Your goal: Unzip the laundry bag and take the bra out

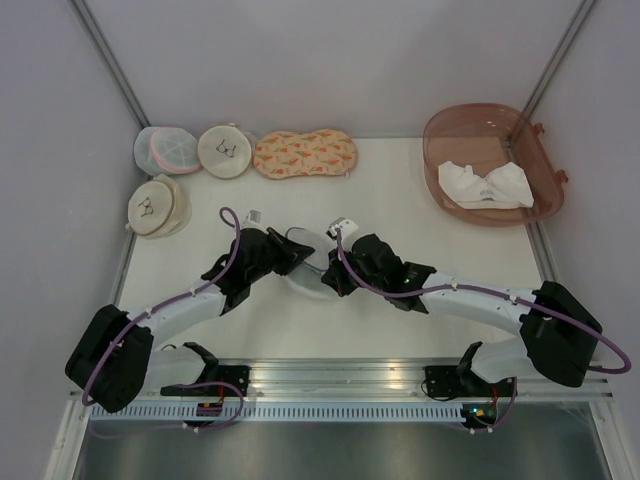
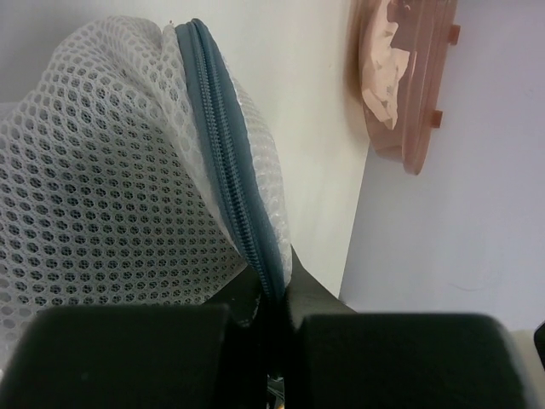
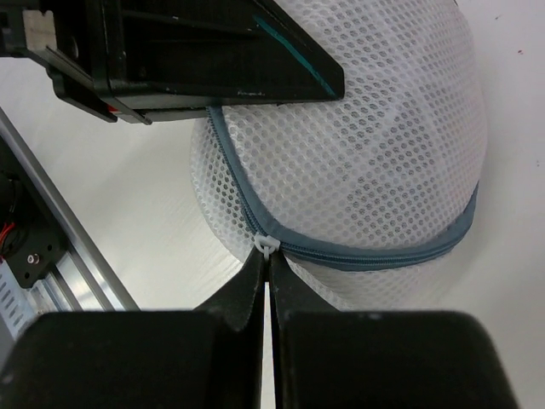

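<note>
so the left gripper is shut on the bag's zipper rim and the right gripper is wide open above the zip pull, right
Not quite. The right gripper is not open: the right wrist view shows it shut, pinching the white zip pull of the laundry bag. The left gripper is indeed shut on the zipper rim.

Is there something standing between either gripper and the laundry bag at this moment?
Nothing visible does. The left gripper is shut on the zipper rim of the laundry bag, and the right gripper is shut on the white zipper pull. The zipper looks closed where it shows; the bra cannot be seen.
</note>
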Controlling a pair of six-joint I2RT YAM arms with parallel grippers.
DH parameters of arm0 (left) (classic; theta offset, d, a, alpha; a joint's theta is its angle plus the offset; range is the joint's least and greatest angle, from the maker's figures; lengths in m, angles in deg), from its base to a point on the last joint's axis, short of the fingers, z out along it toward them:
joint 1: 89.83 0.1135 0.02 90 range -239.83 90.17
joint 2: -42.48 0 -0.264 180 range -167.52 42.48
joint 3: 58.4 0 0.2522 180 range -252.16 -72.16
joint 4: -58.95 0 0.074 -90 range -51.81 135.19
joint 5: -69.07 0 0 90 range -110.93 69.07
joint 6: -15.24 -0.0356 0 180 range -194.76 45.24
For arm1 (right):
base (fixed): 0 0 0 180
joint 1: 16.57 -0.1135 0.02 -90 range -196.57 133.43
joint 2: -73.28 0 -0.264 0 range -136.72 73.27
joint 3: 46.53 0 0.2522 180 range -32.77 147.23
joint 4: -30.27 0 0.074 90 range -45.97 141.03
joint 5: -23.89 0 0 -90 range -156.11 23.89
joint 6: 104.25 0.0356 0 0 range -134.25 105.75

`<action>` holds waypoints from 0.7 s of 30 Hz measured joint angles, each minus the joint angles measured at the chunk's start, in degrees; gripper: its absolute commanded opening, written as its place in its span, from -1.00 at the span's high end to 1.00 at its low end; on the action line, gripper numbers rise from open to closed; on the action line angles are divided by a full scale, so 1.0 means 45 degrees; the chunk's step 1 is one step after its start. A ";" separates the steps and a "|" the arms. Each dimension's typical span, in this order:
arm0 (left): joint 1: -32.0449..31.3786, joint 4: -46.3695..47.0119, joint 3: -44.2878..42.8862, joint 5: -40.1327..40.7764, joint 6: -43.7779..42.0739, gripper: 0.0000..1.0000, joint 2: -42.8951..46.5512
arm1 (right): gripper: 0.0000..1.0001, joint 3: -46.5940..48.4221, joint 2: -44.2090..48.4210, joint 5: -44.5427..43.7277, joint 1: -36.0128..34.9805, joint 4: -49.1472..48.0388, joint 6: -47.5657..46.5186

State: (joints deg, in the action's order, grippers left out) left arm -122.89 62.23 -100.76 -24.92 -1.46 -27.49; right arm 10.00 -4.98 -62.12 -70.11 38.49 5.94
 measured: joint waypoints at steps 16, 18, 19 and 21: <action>0.2404 -0.0486 -0.0418 -0.3633 -0.3750 0.96 -0.0529 | 0.99 0.1700 -0.1472 -0.1569 -0.0083 0.3094 -0.0117; 0.2837 -0.0481 -0.0491 -0.4522 -0.4274 0.96 -0.0855 | 0.99 0.1768 -0.1681 -0.1685 -0.0092 0.3274 -0.0117; 0.3011 -0.0486 -0.0588 -0.4920 -0.4566 0.96 -0.1044 | 0.99 0.1807 -0.1783 -0.1792 -0.0102 0.3395 -0.0117; 0.3206 -0.0578 -0.0884 -0.5581 -0.5158 0.96 -0.1409 | 0.99 0.1933 -0.1962 -0.2001 -0.0107 0.3619 -0.0126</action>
State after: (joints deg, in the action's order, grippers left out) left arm -108.46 59.63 -104.74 -50.03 -24.67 -33.83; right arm 18.70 -13.81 -71.12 -70.59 54.77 5.37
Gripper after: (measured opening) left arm 0.042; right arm 0.010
